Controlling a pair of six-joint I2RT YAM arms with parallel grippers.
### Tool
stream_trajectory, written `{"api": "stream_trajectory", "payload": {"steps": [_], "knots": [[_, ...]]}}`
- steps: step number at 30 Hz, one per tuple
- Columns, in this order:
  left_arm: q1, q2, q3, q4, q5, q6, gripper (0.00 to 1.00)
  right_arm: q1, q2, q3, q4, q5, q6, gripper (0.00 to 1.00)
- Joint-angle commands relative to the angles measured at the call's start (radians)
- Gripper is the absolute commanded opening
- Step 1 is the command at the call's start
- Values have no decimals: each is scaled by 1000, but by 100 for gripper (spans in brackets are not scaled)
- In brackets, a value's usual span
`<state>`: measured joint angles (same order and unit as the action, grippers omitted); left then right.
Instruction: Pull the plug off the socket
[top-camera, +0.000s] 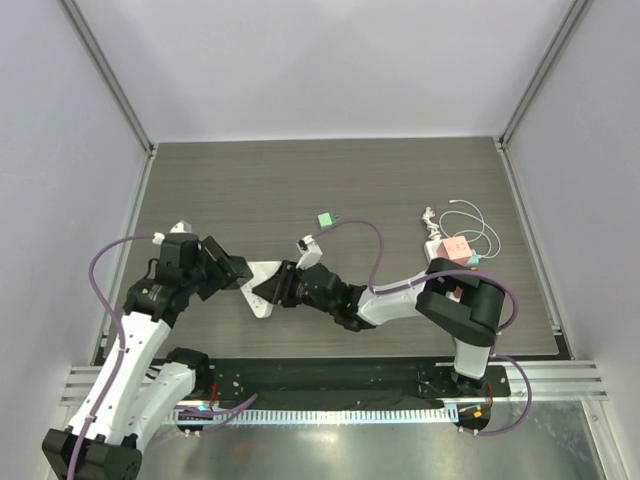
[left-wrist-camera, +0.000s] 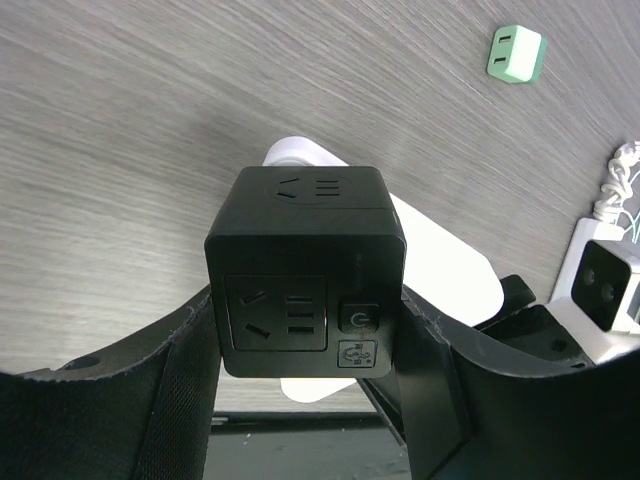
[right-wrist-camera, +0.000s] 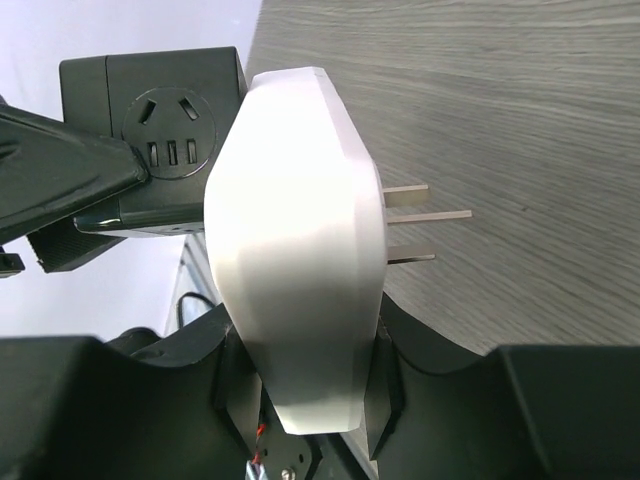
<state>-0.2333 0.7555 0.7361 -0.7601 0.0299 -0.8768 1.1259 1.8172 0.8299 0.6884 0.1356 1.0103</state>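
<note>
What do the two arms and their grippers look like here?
The left arm and right arm have white links and black joints, each trailing a purple cable. The left gripper and right gripper are black with broad wedge-shaped fingers.

**Items on the grey wood-grain table (top-camera: 250, 180) that lie outside the work.**
A small green adapter (top-camera: 324, 218) lies alone near the table's middle; the left wrist view shows a face with two slots. Well apart from it, toward the right edge, sits a pink block (top-camera: 459, 249) with a teal piece (top-camera: 473, 260) touching its near-right corner. A thin white cable (top-camera: 429, 216), bundled at its left end, loops just behind the block.
</note>
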Motion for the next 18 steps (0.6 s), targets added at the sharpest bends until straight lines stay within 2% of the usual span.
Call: {"api": "stream_trajectory", "payload": {"steps": [1,6,14,18], "knots": [[-26,-73,128,-8,139,36,0,-55,68,-63,-150,91,8,1],[-27,-55,135,-12,130,44,0,-63,80,-80,-105,78,48,1],[-26,59,171,-65,136,75,0,-58,139,49,-302,124,74,1],[-26,51,157,-36,154,64,0,-63,134,31,-276,110,80,1]]}}
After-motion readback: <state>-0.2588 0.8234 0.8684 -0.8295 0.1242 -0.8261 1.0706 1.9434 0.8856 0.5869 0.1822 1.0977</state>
